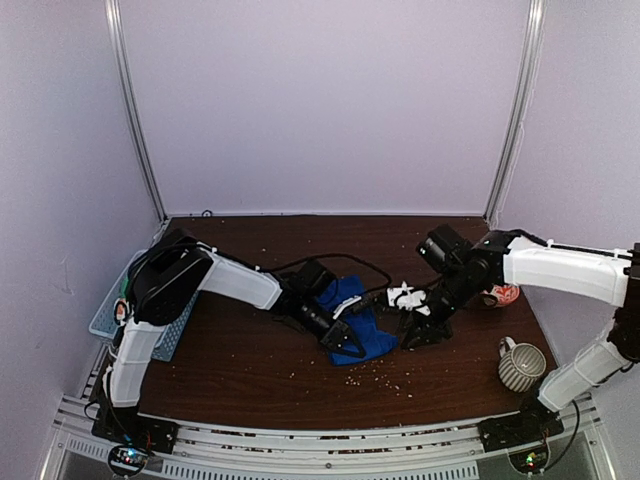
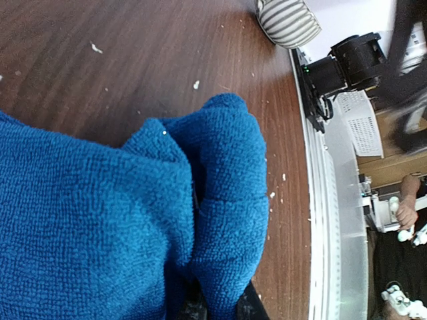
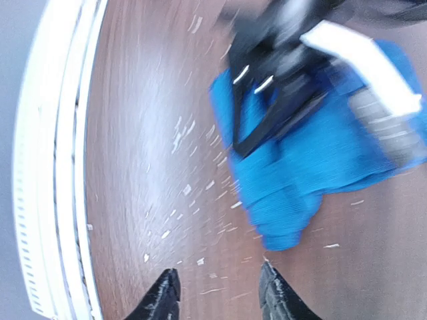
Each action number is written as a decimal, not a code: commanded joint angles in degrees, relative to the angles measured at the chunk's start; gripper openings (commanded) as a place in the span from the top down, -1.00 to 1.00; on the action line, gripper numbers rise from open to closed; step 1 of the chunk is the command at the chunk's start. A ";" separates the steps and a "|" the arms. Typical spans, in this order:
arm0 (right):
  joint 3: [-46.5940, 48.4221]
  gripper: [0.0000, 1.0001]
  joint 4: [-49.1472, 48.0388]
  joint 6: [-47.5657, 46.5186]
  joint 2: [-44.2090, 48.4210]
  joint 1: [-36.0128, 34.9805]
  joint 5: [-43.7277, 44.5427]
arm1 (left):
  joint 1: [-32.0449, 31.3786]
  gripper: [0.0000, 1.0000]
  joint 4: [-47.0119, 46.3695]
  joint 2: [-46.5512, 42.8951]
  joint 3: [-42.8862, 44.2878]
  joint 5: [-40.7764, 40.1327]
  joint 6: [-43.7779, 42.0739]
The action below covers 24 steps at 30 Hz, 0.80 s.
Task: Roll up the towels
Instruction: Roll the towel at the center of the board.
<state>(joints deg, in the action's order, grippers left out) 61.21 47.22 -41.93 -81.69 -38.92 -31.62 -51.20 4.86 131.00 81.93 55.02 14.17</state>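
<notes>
Dark wood table (image 1: 250, 370), lilac walls, crumbs scattered over the near half. Only one towel is in my views: the blue towel (image 1: 358, 322), lying mid-table between the two arms.

Left gripper (image 1: 342, 338) sits on the towel's near edge. From the left wrist camera, a thick fold of blue terry is bunched between the fingers, so I read it as pinching the cloth.

Right gripper (image 3: 219, 280) hangs just beside the towel on its right. Its fingers are spread with bare wood between them, holding nothing. The right wrist view is motion-blurred.

Progress, as I judge it: early. The blue towel is doubled over into soft lumps, more a loose fold than a roll; no tight cylinder shows. No finished rolls are visible anywhere on the table.

Also noted: light blue basket (image 1: 105, 318) at far left, striped mug (image 1: 520, 366) near right, patterned bowl (image 1: 500, 296) behind the right arm.
</notes>
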 commanded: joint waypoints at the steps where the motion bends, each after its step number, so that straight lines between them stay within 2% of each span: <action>1: -5.65 0.09 -10.97 0.54 0.59 -5.64 13.06 | -0.15 0.81 6.03 3.64 -1.11 1.46 3.20; 8: -5.73 -0.12 -19.22 -0.77 -6.55 -12.15 20.02 | -0.04 0.78 7.18 4.95 -1.00 -0.49 4.91; 13: -7.05 -0.12 -22.80 -3.51 -12.18 -13.58 21.22 | 0.05 0.78 7.18 5.15 -1.08 -0.75 4.70; 16: -6.68 0.05 -22.84 -3.77 -15.65 -13.56 20.74 | 0.13 0.76 7.11 5.14 -1.03 -1.06 4.33; 19: -7.06 0.36 -22.78 -4.12 -16.55 -13.69 19.76 | 0.13 0.72 6.94 4.80 -0.94 -1.59 4.18; 21: -6.02 0.58 -21.00 -3.76 -17.19 -13.67 19.48 | 0.22 0.63 6.70 3.43 -1.48 -2.38 3.46; 24: -6.10 0.70 -19.17 -3.86 -16.97 -13.60 18.99 | 0.30 0.49 5.87 -0.32 -3.46 -3.06 1.49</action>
<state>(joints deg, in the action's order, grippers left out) 55.31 23.88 -45.93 -97.41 -52.31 -11.75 -50.89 5.80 131.76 82.32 58.04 18.33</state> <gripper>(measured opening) 0.183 0.228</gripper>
